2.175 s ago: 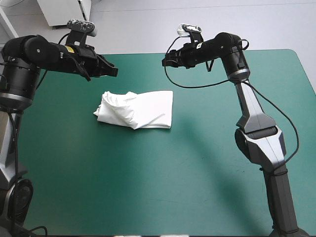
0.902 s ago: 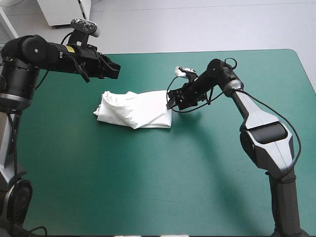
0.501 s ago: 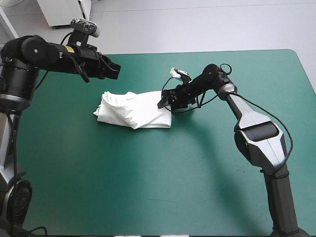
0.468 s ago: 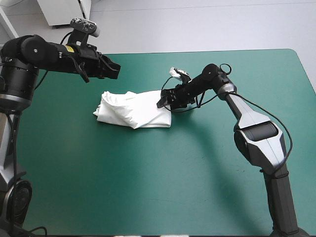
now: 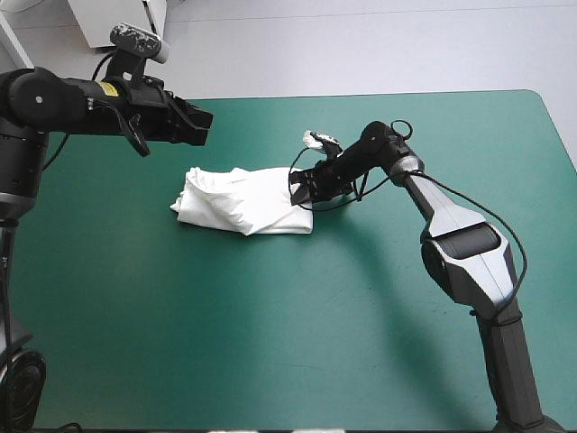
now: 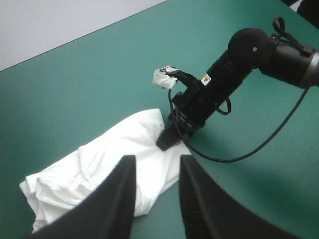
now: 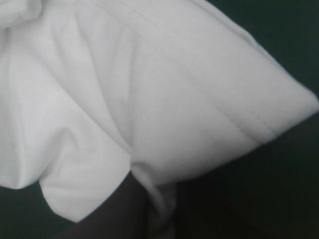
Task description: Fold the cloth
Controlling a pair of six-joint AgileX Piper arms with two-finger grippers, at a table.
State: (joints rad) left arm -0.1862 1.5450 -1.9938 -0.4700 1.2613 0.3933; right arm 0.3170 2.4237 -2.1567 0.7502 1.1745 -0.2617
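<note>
Teal-green cover (image 5: 379,343) lies over the whole tabletop (image 5: 541,126), which fills most of the high view up to its far edge near the top of the frame. On it, left of centre in the upper half of the frame, sits the T-shirt (image 5: 243,200), a white folded bundle that is longer across than deep. Its left end is rumpled into soft ridges. Its right part is smoother and flatter and ends in a fairly straight edge.

The right arm reaches in from the right of the frame and brings the right fingers (image 5: 298,187) down onto that right edge of the bundle, near its far corner. From the left wrist view they read as one dark point touching the rim of the cloth. From the right wrist view the white cloth fills almost everything ahead, with stitched hems running across it. One black finger (image 7: 117,211) rises close to the middle with a thin fold of cloth just beside it, so these fingers are all but clenched, grasping the T-shirt's edge.

The left arm comes in from the upper left of the frame and holds the left fingers (image 5: 200,127) raised above the tabletop, beyond the bundle's far left end and apart from it. In the left wrist view they stand parted and released, the bundle showing through the gap between them on the cover below.
</note>
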